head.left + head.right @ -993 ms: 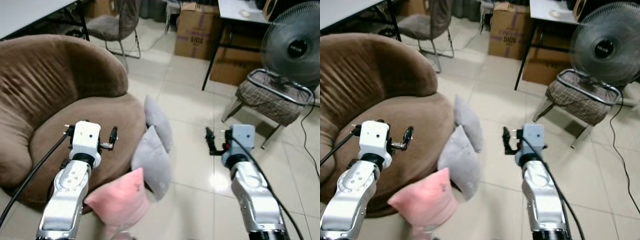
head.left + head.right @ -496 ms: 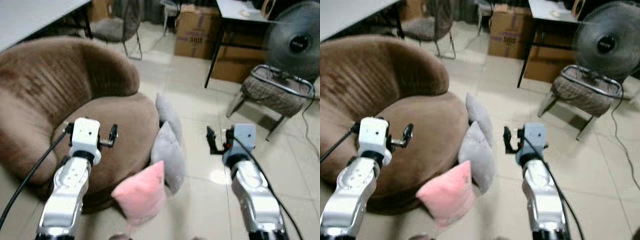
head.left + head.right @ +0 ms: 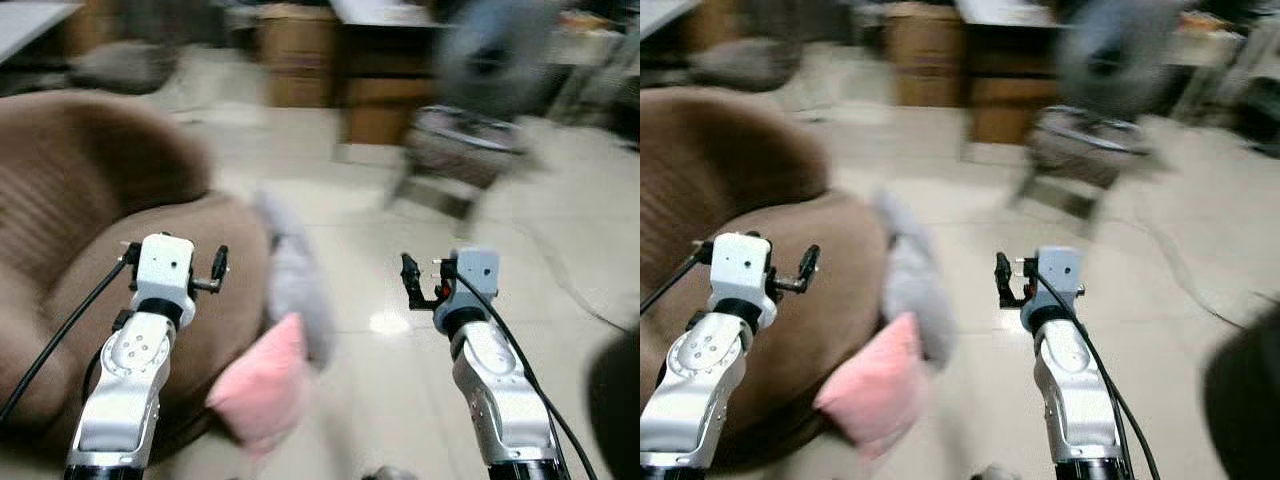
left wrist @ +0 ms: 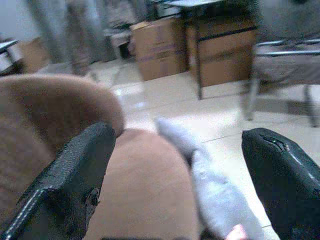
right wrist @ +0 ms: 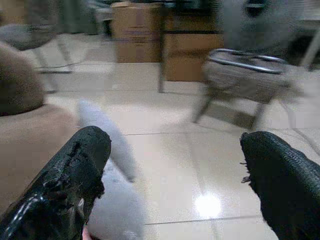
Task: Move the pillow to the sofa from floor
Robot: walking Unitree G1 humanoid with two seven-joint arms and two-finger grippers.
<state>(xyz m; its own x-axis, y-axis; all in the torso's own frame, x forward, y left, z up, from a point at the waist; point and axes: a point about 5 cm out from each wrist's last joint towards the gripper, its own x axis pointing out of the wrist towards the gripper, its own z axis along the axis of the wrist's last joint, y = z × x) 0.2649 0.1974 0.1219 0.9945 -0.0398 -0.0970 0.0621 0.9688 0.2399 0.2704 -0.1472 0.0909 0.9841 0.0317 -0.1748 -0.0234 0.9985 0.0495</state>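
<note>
A pink pillow (image 3: 268, 383) leans against the front of the round brown sofa (image 3: 90, 240) on the tiled floor. Two grey pillows (image 3: 294, 282) stand against the sofa's edge just behind it, also seen from the left wrist (image 4: 210, 196). My left gripper (image 3: 218, 268) is held up over the sofa seat, open and empty. My right gripper (image 3: 409, 277) hovers over bare tiles to the right of the pillows, open and empty. The whole scene is blurred.
A stool with a padded seat (image 3: 462, 152) and a standing fan (image 3: 487, 55) are at the back right. Cardboard boxes (image 3: 295, 55) sit under a table behind. A dark shape (image 3: 615, 410) enters at the lower right. Open tiled floor (image 3: 400, 350) lies right of the pillows.
The camera has swung to the right with motion blur, so the sofa, pillows, fan and stool have shifted left in view. Both arms keep their pose.
</note>
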